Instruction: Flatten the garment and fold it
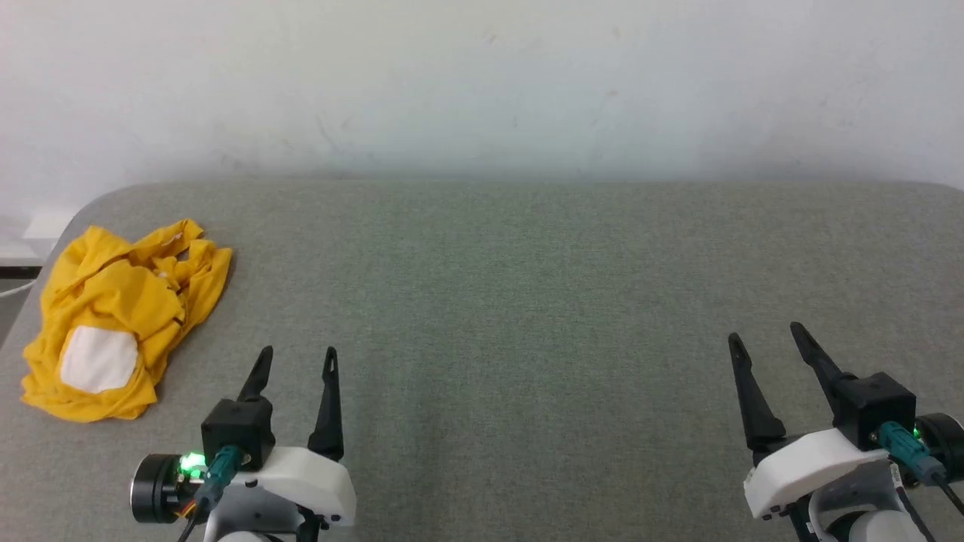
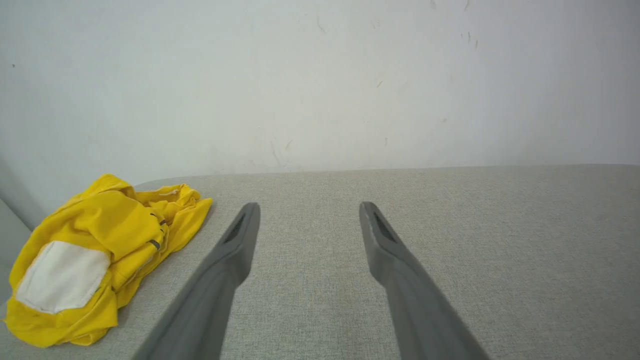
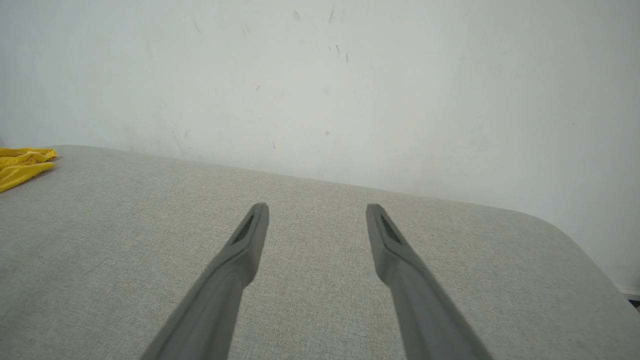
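Garment (image 1: 124,320) crumpled at table (image 1: 527,301) left edge; wide bare surface rightward.

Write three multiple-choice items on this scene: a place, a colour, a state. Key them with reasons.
1. Where on the table does the garment lie? A. centre B. robot's left end C. robot's right end
2. Its patch is: A. red B. blue C. white
3. The left gripper is: A. open, empty B. shut on the garment C. shut, empty
Key: 1 B, crumpled heap at the left edge; 2 C, white on yellow cloth; 3 A, jaws apart, nothing between.
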